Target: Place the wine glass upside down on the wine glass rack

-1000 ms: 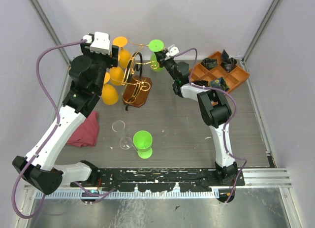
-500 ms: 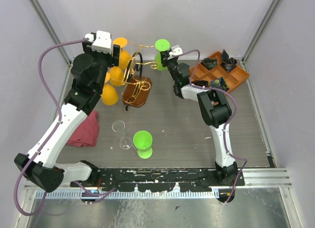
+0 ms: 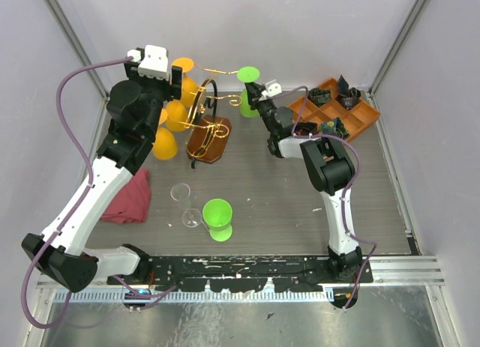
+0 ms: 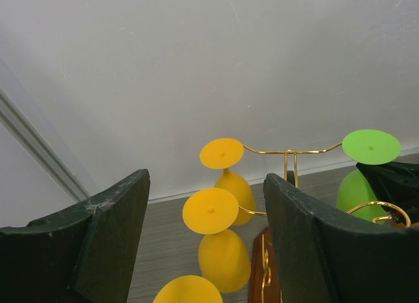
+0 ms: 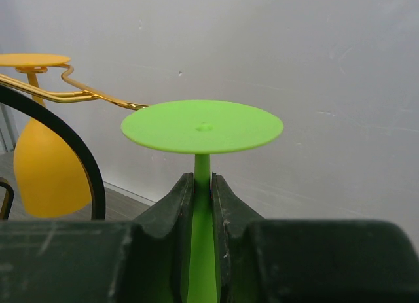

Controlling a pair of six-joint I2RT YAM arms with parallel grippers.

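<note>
Though unclear overhead, fingers (image 5: 171, 208) clamp glass stem (image 5: 202, 165)

rack (image 3: 208, 133): back of table (image 3: 270, 189), left of centre | tray (image 3: 361, 124): back right | cloth (image 3: 129, 197): left, before rack | two glasses (image 3: 217, 214): right of cloth, before rack

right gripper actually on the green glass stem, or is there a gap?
Touching. Right wrist view: the right gripper is closed on the stem of the upside-down green wine glass, no gap on either side.
</note>
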